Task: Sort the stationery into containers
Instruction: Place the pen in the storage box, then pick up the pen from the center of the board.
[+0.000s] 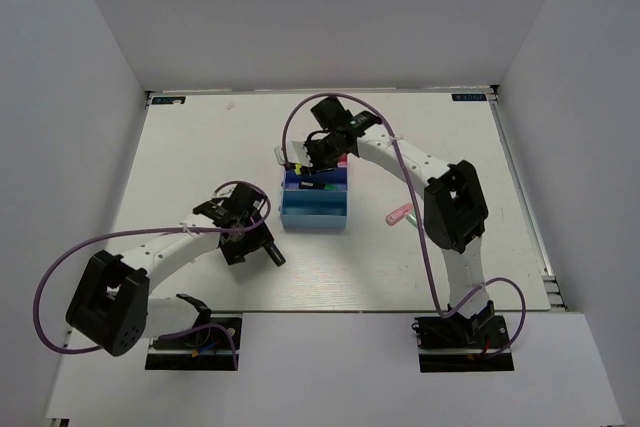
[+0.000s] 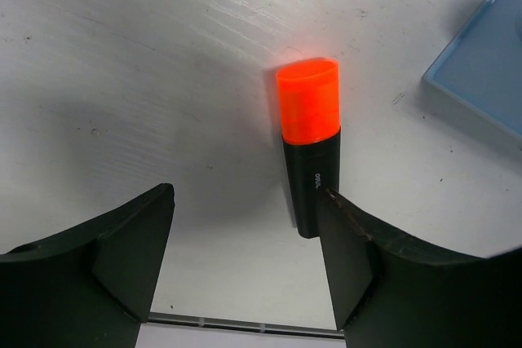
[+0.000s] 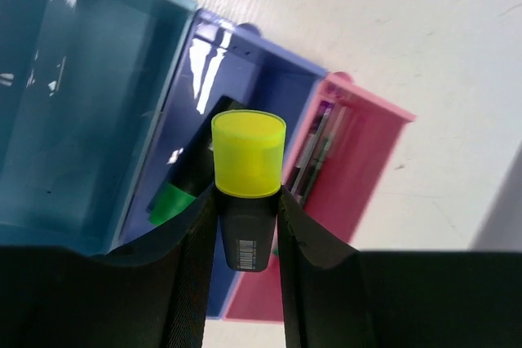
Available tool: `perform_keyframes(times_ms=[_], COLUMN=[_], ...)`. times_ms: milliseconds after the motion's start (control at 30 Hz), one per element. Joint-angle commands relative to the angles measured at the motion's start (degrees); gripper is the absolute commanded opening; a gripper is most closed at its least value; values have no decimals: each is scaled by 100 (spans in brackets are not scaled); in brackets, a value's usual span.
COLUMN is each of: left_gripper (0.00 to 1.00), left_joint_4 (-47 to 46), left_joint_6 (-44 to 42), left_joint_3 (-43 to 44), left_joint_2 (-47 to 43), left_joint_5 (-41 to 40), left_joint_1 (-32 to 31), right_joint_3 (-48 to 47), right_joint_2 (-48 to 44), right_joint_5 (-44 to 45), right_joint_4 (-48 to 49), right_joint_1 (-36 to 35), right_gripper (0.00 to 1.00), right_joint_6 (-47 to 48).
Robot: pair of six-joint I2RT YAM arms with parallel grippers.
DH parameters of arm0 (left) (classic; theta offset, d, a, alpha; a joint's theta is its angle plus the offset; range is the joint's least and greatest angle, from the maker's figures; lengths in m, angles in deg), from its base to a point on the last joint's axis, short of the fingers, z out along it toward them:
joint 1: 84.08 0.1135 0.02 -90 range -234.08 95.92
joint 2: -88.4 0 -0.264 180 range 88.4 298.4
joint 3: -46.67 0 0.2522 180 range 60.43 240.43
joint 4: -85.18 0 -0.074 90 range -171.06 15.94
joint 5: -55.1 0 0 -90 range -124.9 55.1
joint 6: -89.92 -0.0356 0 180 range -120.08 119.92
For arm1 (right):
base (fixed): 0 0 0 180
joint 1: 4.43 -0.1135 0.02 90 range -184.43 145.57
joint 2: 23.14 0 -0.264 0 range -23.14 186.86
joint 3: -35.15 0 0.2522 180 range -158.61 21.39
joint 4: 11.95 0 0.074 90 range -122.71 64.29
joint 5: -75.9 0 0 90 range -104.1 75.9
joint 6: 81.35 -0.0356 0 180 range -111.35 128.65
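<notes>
The white surface (image 1: 200, 137) carries a row of three joined rectangular trays near its middle: light blue (image 3: 73, 120), dark blue (image 3: 245, 95) and pink (image 3: 367, 144), all glossy plastic with low walls. From above, the light blue tray (image 1: 313, 215) is the end of the row nearest the arm bases, and the pink end is mostly covered by the right arm.

The right end effector (image 3: 247, 226) hangs over the row, above the dark blue and pink trays, its fingers clamped on the black body of a yellow-capped highlighter (image 3: 249, 156) (a barcode label shows on the barrel). The lower end of that barrel is in full view between the fingers.

The left end effector (image 2: 245, 201) is down at the surface, left of the row's light blue end, with its fingers spread wide and holding nothing. An orange-capped highlighter (image 2: 310, 140) lies flat there, a black barrel with a bright cap; its rear end sits at the inner edge of one finger, and whether they touch is hard to say.

Inside the dark blue tray lies a green-capped highlighter (image 3: 175, 201), partly hidden behind the right fingers. A few thin pens (image 3: 314, 148) lie lengthwise in the pink tray, their colours hard to make out.

Right of the row, apart from it, a pink marker (image 1: 398, 215) lies on the surface, too small for detail.
</notes>
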Motion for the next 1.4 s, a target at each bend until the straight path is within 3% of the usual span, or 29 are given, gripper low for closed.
perform_keyframes(times_ms=[0,133,200,233,333,367,400,500,633,867,967,1167,1233,1367], left_gripper=[80,80,80,80,80,80,80,79,78,75,74,58,42,41], left_joint_4=[-180,-223,-259,-285,-276,-285,-276,-268,-294,-530,-706,-690,-620,-164], left_joint_6=[95,59,68,68,77,86,94,130,226,472,639,973,991,1079], left_joint_3=[127,162,188,180,197,206,206,206,267,426,329,267,285,329], left_joint_2=[30,39,65,74,153,171,206,267,373,777,917,1234,1313,1366], left_joint_5=[36,-34,-52,-95,-200,-236,-297,-403,-500,-746,-702,-720,-711,-711], left_joint_1=[-50,-94,-120,-120,-234,-278,-296,-384,-489,-718,-779,-806,-806,-806], right_joint_3=[-143,-63,-72,-98,-99,-107,-107,-107,-20,1954,2362,3214,3452,3864], right_joint_2=[121,112,147,156,182,182,130,-80,-501,-2083,-2505,-3217,-3412,-4017], right_joint_5=[5,-4,66,127,189,172,172,84,-127,-434,-540,-707,-777,-988], right_joint_4=[-392,-348,-322,-339,-374,-409,-383,-383,-260,662,698,891,935,926], right_joint_1=[-18,-71,-53,-53,-62,-53,-62,-53,-9,96,122,236,202,351], right_gripper=[0,0,7,23,54,74,79,81,76,75,75,76,76,76], right_joint_6=[-43,-369,-526,-623,-852,-931,-967,-1291,-2063,-2970,-3049,-3278,-3410,-3542])
